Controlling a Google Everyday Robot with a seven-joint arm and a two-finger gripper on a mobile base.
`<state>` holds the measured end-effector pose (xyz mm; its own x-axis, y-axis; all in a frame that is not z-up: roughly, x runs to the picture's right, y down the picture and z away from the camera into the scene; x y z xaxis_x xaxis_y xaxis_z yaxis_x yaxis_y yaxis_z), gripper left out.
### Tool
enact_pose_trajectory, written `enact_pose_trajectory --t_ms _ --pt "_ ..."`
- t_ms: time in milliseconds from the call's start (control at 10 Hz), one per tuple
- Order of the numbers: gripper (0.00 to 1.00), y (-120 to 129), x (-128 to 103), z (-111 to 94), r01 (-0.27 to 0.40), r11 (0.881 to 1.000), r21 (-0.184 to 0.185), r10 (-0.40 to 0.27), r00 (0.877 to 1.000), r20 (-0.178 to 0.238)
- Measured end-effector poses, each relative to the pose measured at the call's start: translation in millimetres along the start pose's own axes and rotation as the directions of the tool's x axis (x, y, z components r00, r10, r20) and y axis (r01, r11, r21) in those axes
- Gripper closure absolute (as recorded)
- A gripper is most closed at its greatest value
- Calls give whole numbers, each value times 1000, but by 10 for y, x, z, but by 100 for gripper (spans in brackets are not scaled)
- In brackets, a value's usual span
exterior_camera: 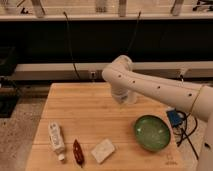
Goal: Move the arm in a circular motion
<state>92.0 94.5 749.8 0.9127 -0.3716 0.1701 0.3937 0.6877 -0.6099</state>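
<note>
Arm (155,87), glossy white, reaches in from the right above the table's (75,112) far side. Its gripper (123,96) hangs below the bent joint, grip state unclear. Nothing in this pose shows how much of the circle is done.

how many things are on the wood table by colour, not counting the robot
white: 3, the bottle, the flat block and the pale item by the gripper
green: 1, the bowl
dark red: 1, the small pod-shaped item
total: 5
the hand of the arm hangs over the far side of the table
</note>
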Motion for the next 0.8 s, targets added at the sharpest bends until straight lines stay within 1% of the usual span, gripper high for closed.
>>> enact_pose_trajectory --t_ms 100,500,800 --pt "99 2 60 14 2 1000 -2 -2 1000 -3" --pt "99 50 101 52 29 1000 -9 -29 1000 -4" --pt "99 44 79 82 56 998 2 -56 998 -6"
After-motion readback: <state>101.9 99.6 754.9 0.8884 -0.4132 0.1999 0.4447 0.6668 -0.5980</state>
